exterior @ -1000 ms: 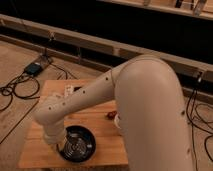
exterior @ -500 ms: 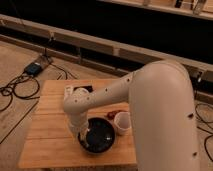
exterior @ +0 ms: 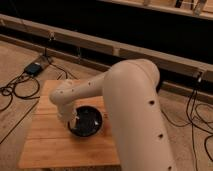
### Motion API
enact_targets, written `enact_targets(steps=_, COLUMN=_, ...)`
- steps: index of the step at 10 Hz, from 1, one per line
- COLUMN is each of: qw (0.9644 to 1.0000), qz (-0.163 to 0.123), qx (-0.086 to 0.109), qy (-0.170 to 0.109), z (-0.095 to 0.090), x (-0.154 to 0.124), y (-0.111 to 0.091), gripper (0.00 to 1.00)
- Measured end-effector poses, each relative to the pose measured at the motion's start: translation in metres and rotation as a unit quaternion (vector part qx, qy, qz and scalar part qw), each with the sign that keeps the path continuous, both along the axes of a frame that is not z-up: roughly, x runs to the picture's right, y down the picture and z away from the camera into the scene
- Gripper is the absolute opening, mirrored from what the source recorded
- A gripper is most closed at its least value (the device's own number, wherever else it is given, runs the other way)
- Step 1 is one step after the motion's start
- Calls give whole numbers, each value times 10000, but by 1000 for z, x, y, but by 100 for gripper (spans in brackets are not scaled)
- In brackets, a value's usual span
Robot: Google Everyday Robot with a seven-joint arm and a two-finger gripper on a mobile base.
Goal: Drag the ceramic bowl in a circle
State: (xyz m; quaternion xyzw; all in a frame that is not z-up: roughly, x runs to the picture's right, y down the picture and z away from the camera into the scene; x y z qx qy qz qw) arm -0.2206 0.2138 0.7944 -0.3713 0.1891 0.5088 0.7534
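Note:
The ceramic bowl [exterior: 86, 122] is round, shallow and black, and sits near the middle of the wooden table [exterior: 47, 145]. My gripper [exterior: 73, 120] reaches down from the cream arm [exterior: 125, 95] onto the bowl's left rim, touching it. The arm's wrist sits just above the bowl's left side. The arm's thick upper part crosses the table's right side and hides what is behind it. The small white cup does not show now.
Black cables [exterior: 15, 92] and a small dark box [exterior: 36, 67] lie on the floor to the table's left. More cables [exterior: 197, 117] lie on the right. A dark wall with a pale rail [exterior: 100, 45] runs behind the table.
The bowl has gone from the table's front left to the right, then back toward the middle and farther from the front edge, with the gripper on it. The arm now covers the white cup.

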Motion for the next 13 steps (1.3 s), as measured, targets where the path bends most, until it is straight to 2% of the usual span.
enact_targets(steps=2, qw=9987, qz=-253, qx=-2, qy=-443, z=-18, x=-41, y=6, gripper=0)
enact_targets(steps=4, qw=9962, qz=-348, qx=-162, qy=-786, z=-47, x=-63, y=28, gripper=0)
enact_targets(steps=7, qw=9926, qz=-433, qx=-507, qy=-1017, z=-95, x=-65, y=68, gripper=0)
enact_targets(steps=8, qw=9923, qz=-436, qx=-631, qy=-972, z=-108, x=-54, y=81, gripper=0)
enact_targets(steps=10, qw=9939, qz=-345, qx=-756, qy=-725, z=-115, x=-28, y=93, gripper=0)
enact_targets(steps=12, qw=9965, qz=-37, qx=-793, qy=-251, z=-99, x=14, y=90, gripper=0)
enact_targets(steps=13, qw=9968, qz=150, qx=-781, qy=-3, z=-82, x=37, y=84, gripper=0)
